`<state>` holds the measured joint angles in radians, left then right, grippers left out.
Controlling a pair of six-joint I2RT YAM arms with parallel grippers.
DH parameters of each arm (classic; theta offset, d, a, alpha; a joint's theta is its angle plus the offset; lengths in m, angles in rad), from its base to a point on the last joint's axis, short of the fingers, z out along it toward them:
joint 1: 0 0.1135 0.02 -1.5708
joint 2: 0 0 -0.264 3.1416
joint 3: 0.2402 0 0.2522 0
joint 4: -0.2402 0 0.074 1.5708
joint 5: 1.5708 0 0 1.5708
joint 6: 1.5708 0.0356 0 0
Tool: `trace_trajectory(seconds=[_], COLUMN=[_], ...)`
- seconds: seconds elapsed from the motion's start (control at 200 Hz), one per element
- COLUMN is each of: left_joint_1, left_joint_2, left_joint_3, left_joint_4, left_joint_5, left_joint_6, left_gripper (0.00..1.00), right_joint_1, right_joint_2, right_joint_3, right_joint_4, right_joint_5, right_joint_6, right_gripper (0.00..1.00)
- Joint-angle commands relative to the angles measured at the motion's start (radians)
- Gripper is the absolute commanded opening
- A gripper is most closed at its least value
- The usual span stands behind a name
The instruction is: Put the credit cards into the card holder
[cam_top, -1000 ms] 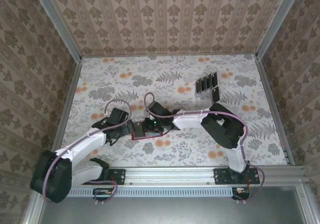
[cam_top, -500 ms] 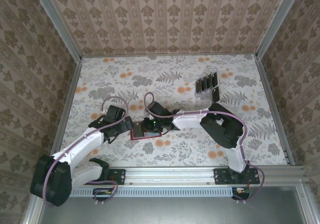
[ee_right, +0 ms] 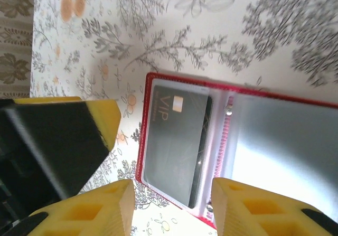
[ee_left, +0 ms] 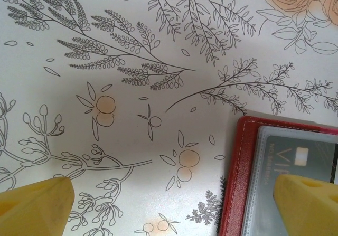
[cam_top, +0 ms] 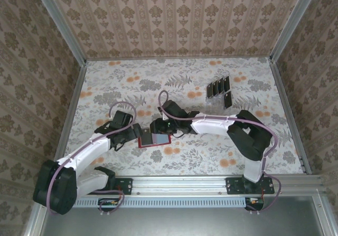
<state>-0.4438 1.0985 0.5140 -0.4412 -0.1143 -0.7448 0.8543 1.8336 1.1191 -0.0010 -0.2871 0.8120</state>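
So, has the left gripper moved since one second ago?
Barely. The left gripper is still almost exactly where it was. Its fingers are wide open.

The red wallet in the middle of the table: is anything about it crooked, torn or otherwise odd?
Nothing stands out. The red wallet lies open and flat on the floral table, with a dark VIP card sitting straight in its clear sleeve. The other black cards sit in a tidy row farther back.
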Motion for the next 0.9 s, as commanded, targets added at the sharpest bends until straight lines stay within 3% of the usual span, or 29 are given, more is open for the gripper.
trace_trajectory(seconds=[0.0,0.25,0.575,0.895], left_joint_1=[-0.006,-0.120,-0.231,-0.251], left_joint_2=[-0.015,-0.008,0.006,-0.027], left_joint_3=[-0.001,-0.008,-0.007,-0.027], left_joint_4=[0.023,0.040,0.053,0.053], left_joint_5=[0.019,-0.023,-0.117,-0.156], left_joint_6=[0.009,-0.036,-0.078,-0.081], left_gripper=[1.00,1.00,1.00,1.00], right_joint_1=[-0.009,-0.009,-0.003,0.000], right_joint_2=[-0.029,0.002,0.055,0.163], right_joint_3=[0.024,0.120,0.195,0.230], right_joint_4=[-0.153,-0.338,-0.384,-0.372], right_joint_5=[0.075,0.220,0.211,0.183], right_joint_6=[-0.107,-0.272,-0.312,-0.286], right_gripper=[0.45,0.45,0.44,0.44])
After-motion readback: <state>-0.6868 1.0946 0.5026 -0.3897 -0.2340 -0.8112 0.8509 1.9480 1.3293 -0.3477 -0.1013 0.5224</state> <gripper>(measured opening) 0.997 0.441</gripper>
